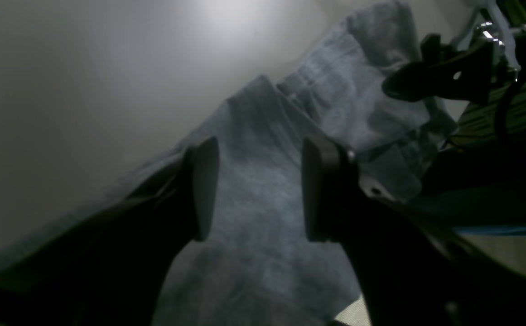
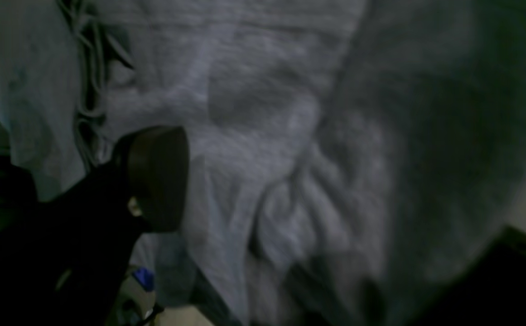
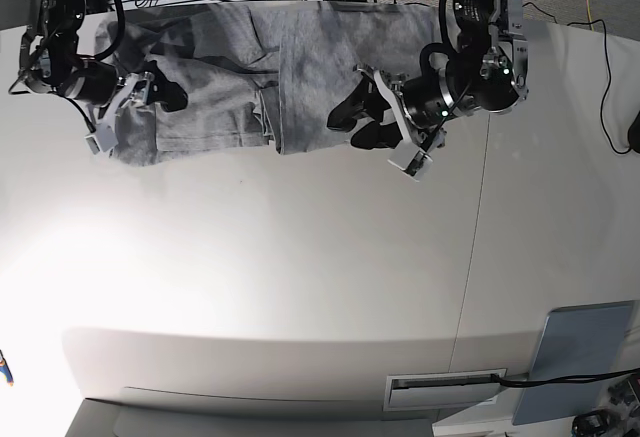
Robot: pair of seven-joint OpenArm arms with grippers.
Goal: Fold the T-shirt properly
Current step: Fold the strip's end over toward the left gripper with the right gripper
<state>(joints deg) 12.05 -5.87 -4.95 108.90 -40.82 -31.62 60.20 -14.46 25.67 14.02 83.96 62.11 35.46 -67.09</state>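
Left claw (image 3: 357, 123) gapes above T-shirt (image 3: 300, 67) stretched along table's far edge.

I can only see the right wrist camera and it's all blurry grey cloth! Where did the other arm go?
Observer: In the base view, the left gripper is over the opposite end of the T-shirt from your arm.
Operator: Is it grabbing the shirt?
Observer: It doesn't look like it. The left wrist view shows its fingers spread apart, with grey cloth showing in the gap.
Operator: Is there other stuff on the table?
Observer: Yes, a light-blue panel lies flat at the table's opposite edge, well apart from the shirt.
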